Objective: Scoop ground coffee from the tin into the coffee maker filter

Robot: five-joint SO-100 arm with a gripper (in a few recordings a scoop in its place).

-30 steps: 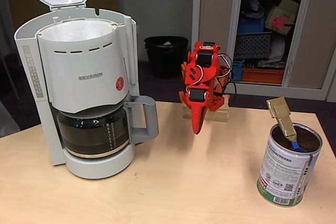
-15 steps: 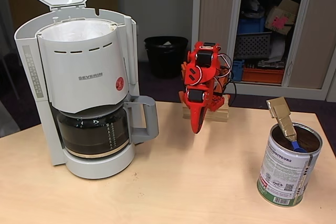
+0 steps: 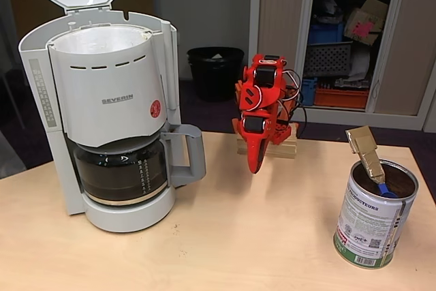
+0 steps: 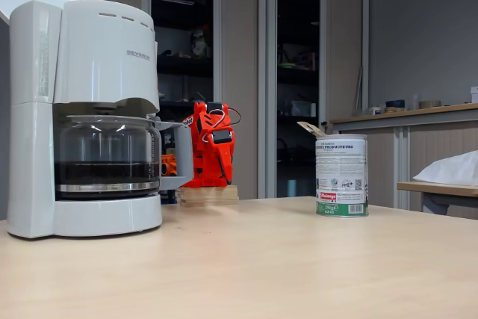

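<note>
Nearest us, the tin (image 3: 372, 221) stands on the surface (image 3: 238, 236), scoop (image 3: 371, 160) inside. Left of it sits the coffee maker (image 3: 109, 120), lid up. Behind, our end effector (image 3: 255, 167) hangs closed, empty, barely shifted since before.

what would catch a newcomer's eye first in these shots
The tall white coffee maker with its lid flipped open stands at the left of the wooden table. The bright red robot arm hangs folded at the back, and a metal coffee tin with a scoop handle stands right.
</note>
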